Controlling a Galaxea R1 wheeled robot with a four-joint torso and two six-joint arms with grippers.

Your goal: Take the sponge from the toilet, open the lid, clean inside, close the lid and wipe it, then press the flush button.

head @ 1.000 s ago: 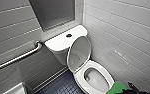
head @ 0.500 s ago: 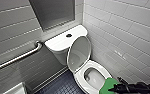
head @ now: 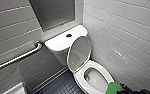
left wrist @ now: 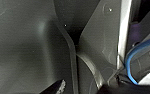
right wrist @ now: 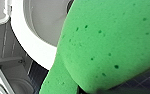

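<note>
The toilet's white lid (head: 79,53) stands raised against the tank, with the seat ring (head: 104,72) and the bowl (head: 96,77) open below it. The dark round flush button (head: 69,35) sits in the middle of the tank cover (head: 57,42). The bright green sponge (head: 114,88) hangs at the front right edge of the seat ring, and my right gripper (head: 124,91) is shut on it. In the right wrist view the sponge (right wrist: 111,45) looms large over the seat ring (right wrist: 33,47) and the bowl (right wrist: 44,20). The left wrist view looks onto dark parts of the robot.
A metal grab bar (head: 18,58) runs along the tiled wall left of the toilet. A tiled wall (head: 131,37) stands close on the toilet's right. The floor (head: 63,86) is dark blue tile, and a white fixture's corner (head: 14,90) shows at the lower left.
The green sponge has sunk back toward the lower right corner. The lid and the toilet have not moved.
</note>
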